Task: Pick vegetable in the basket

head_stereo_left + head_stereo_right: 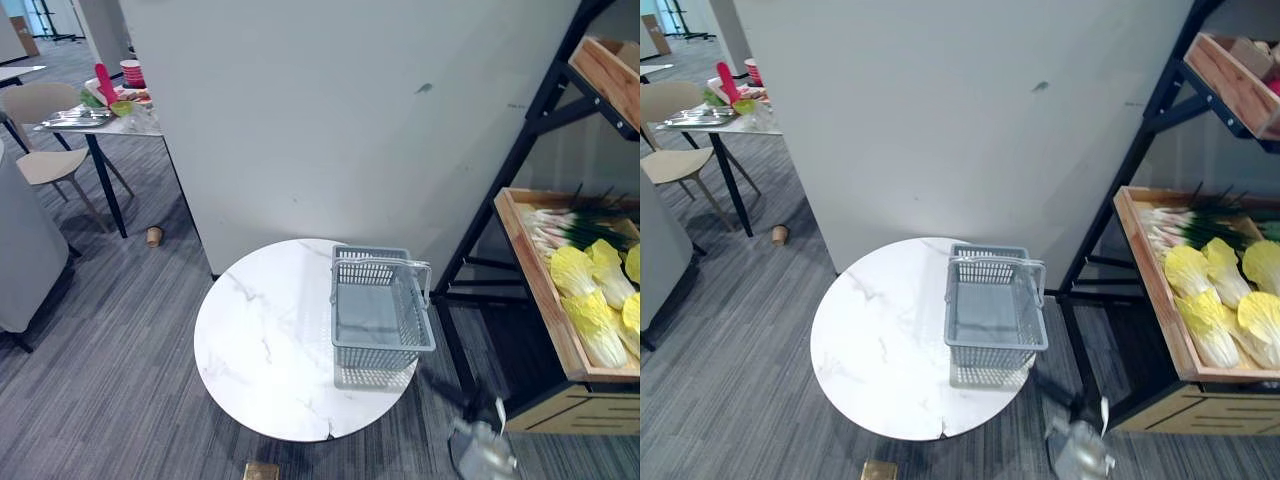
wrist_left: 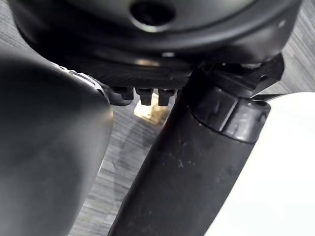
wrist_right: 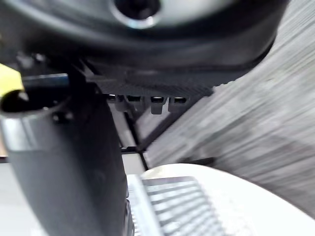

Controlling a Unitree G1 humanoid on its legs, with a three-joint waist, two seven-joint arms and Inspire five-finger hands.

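Note:
An empty grey plastic basket (image 1: 383, 345) stands on the right side of a round white marble table (image 1: 270, 340), its handle folded down at the far rim. Yellow-white cabbages (image 1: 590, 300) and green onions (image 1: 570, 228) lie in a wooden crate (image 1: 530, 280) on the black shelf to the right. My left hand (image 2: 187, 167) hangs low beside the table edge, its fingers relaxed and holding nothing. My right hand (image 3: 69, 162) hangs near the shelf, also relaxed and holding nothing, with the basket (image 3: 182, 206) showing past it.
A white wall rises just behind the table. A second wooden crate (image 1: 605, 75) sits on the shelf's upper level. At the back left are a table with dishes (image 1: 105, 110), a beige chair (image 1: 45, 130) and a paper cup (image 1: 154, 236) on the grey carpet.

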